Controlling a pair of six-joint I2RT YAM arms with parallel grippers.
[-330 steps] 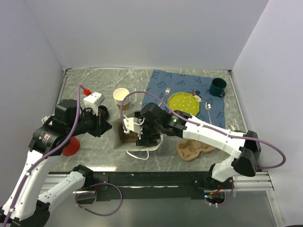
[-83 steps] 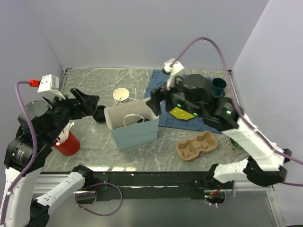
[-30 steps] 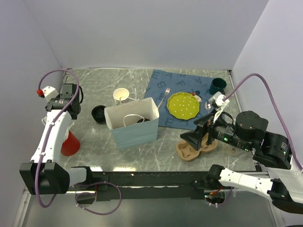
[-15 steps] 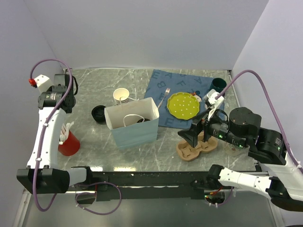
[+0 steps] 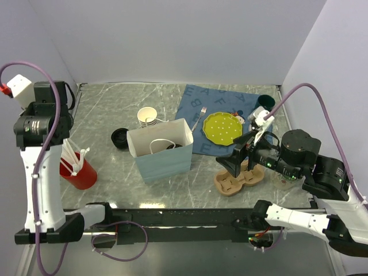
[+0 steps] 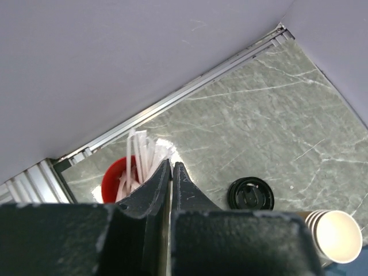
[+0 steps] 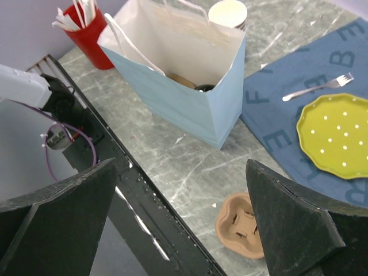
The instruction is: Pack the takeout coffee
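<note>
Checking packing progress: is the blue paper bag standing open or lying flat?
Standing open: the bag is upright, its mouth spread, white inside showing.

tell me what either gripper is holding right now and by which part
The left gripper is shut on a white straw, and the right gripper is wide open and empty.
</note>
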